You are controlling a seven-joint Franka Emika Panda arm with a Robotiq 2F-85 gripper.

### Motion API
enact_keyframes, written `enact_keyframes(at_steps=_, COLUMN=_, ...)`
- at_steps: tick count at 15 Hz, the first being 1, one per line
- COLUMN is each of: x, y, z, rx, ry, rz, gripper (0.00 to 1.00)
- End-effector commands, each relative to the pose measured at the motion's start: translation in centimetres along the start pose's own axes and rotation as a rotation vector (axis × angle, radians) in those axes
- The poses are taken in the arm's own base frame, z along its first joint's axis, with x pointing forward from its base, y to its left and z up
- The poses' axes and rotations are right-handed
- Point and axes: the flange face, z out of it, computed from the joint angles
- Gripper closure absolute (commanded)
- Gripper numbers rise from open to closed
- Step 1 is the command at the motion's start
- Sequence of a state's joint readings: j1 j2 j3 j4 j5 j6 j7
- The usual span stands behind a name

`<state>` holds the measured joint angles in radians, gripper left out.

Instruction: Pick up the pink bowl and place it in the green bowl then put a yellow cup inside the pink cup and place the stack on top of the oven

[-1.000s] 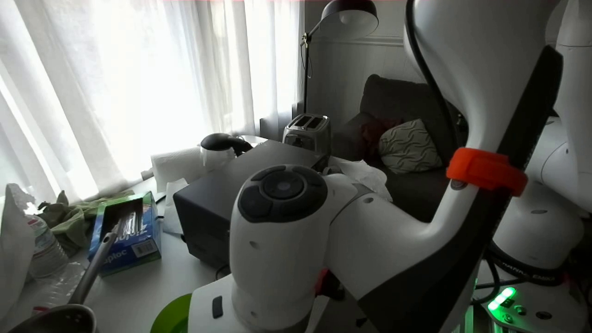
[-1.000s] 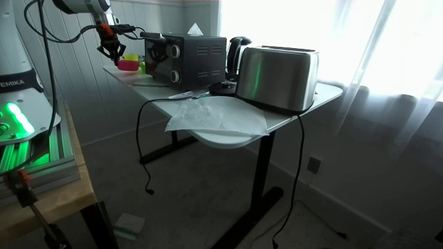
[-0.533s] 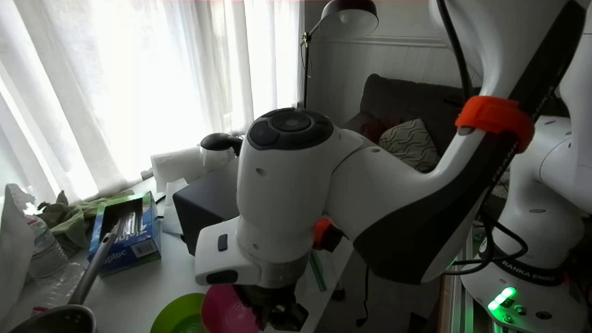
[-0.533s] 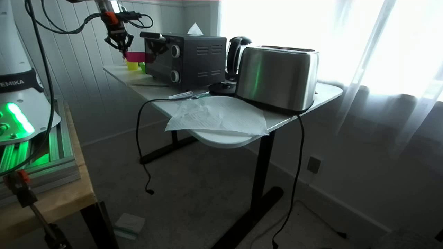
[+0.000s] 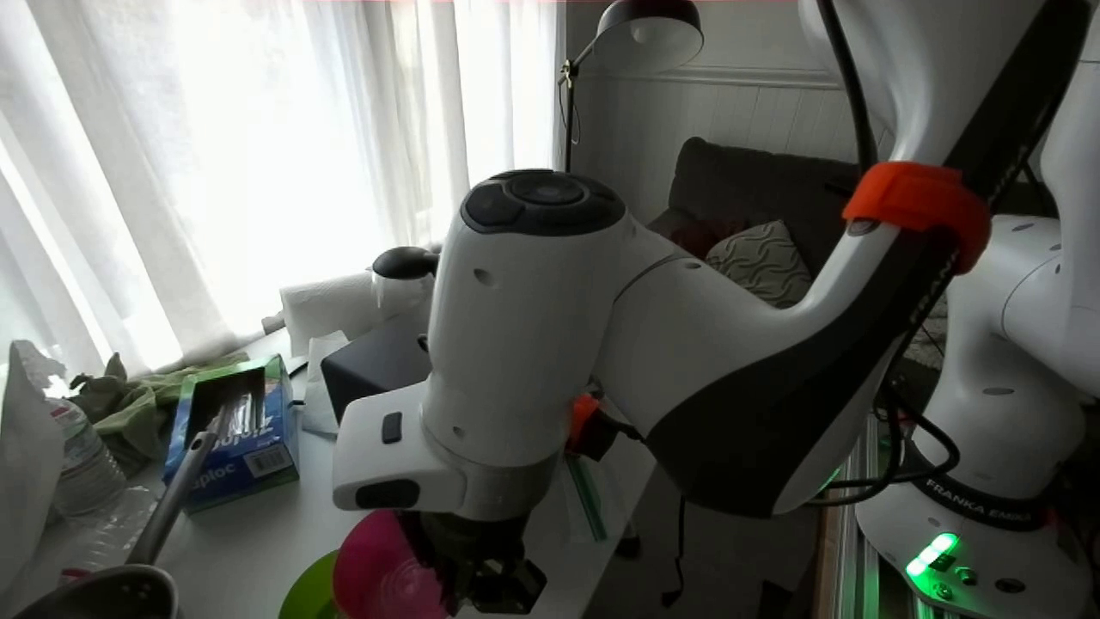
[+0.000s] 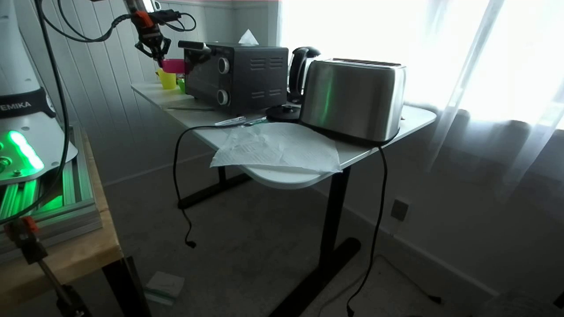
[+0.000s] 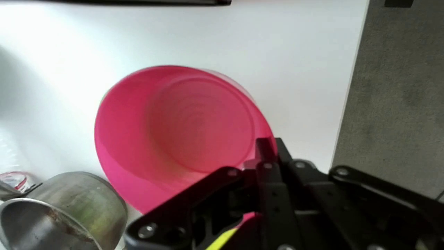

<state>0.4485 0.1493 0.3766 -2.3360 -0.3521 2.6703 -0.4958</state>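
Bowl [image 7: 187,121], pink, points its mouth up, axis approx. vert. Gripper [image 7: 275,147] pinches the rim w/ one finger on each side.

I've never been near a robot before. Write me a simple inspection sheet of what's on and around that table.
Surface: white table.
Job's things: pink bowl held above the table; green bowl partly hidden; yellow cup and oven on the table; pink cup not clearly seen.
Clutter: saucepan, blue box, water bottle, toaster, paper sheet.
End effector: closed on the pink bowl's rim.
Cables: two black cords hanging over the table edge.
Surroundings: white curtains, floor lamp, dark upholstered seat.
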Motion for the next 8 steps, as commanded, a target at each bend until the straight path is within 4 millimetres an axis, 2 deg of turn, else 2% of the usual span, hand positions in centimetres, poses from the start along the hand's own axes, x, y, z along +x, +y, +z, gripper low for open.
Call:
enact_keyframes(at_steps=1, x=1.4, y=1.4, z=0.4, rx=-0.028, ry=0.045, rz=-0.04, gripper=0.99)
enact_keyframes(at_steps=8, x=3.0, y=3.9, z=3.9, rx=-0.033, ry=0.076, rz=-0.069, gripper=0.99)
